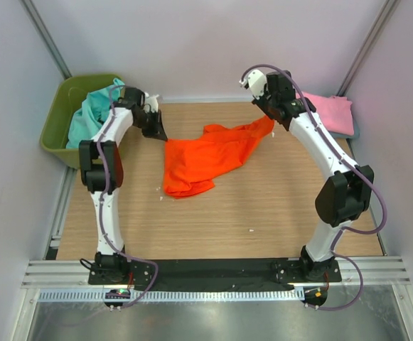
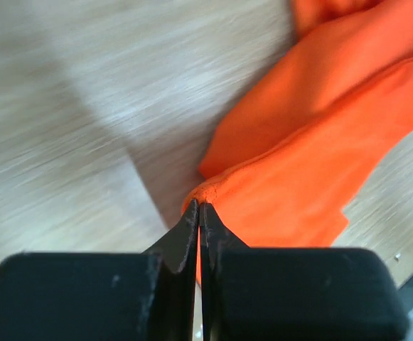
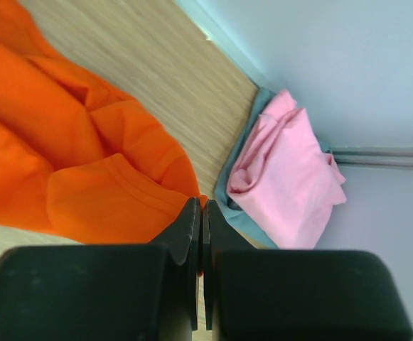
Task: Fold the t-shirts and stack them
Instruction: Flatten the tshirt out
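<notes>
The bright orange t-shirt (image 1: 206, 156) lies crumpled across the back middle of the table. My left gripper (image 1: 158, 131) is at its left corner, shut, with a pinch of orange cloth (image 2: 320, 163) between the fingertips (image 2: 200, 206). My right gripper (image 1: 269, 115) holds the shirt's right end and is shut on an orange edge (image 3: 71, 142), as the right wrist view shows at the fingertips (image 3: 202, 202). A folded pink t-shirt (image 1: 330, 112) lies on a grey-blue one (image 3: 227, 195) at the back right corner. Teal t-shirts (image 1: 89, 117) fill the bin.
The olive-green plastic bin (image 1: 53, 131) stands on the table's back left corner. White walls close in the back and both sides. Small white specks lie on the wood near the orange shirt (image 1: 252, 229).
</notes>
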